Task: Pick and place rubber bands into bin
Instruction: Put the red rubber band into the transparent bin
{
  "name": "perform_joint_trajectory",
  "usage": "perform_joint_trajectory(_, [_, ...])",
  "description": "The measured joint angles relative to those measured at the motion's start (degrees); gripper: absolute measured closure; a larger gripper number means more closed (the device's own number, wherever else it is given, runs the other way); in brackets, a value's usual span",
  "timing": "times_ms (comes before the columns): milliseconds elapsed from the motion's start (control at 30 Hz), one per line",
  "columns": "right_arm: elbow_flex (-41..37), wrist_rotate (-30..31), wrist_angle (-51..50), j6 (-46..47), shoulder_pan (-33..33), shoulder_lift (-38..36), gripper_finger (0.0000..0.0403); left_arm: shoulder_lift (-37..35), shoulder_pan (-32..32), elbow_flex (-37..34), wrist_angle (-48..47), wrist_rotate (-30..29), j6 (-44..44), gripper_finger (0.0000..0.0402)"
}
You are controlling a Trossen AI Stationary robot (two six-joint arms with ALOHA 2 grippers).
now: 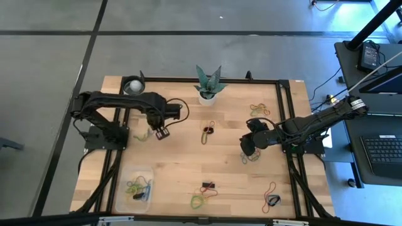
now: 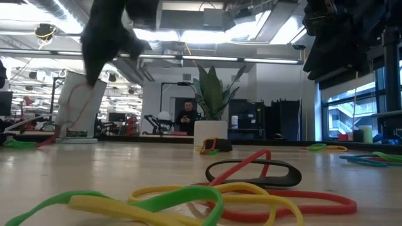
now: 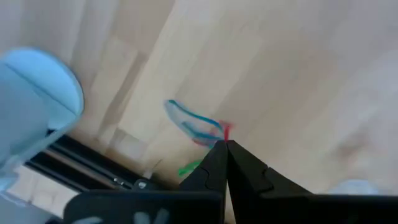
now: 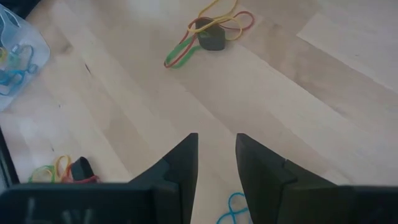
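Your left gripper (image 3: pixel 225 144) was clenched on rubber bands (image 3: pixel 198 124) near the cup (image 3: pixel 34 99); your right gripper (image 4: pixel 216 142) stood released.

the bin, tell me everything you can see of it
The bin is a small clear plastic tub, rectangular with rounded corners, sitting upright and open-topped on the wooden table near its front left corner. It looks thin-walled and see-through. Several rubber bands already lie tangled inside, green and yellowish among them. Neither gripper touches it; both arms are farther back on the table.
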Motion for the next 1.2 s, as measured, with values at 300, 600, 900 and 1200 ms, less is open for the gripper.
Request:
perform_joint_trajectory(300, [0.0, 0.0, 0.1, -5.5, 0.0, 0.0, 0.0291, -0.4, -6.3, 17.3, -9.8, -3.8, -9.3, 0.04])
perform_joint_trajectory(600, [0.0, -2.0, -0.6, -10.5, 0.1, 0.0, 0.0291, -1.4, -16.3, 24.5, -9.7, -0.8, -22.6, 0.0399])
perform_joint_trajectory(900, [0.0, -1.9, -0.6, -16.1, 0.1, 0.0, 0.0291, -1.3, -32.4, 25.4, -9.7, 0.2, -47.1, 0.0399])
perform_joint_trajectory(1200, [0.0, -1.9, -0.6, -17.8, 0.1, 0.0, 0.0291, 1.2, -36.9, 25.3, -9.5, -12.7, -52.5, 0.0386])
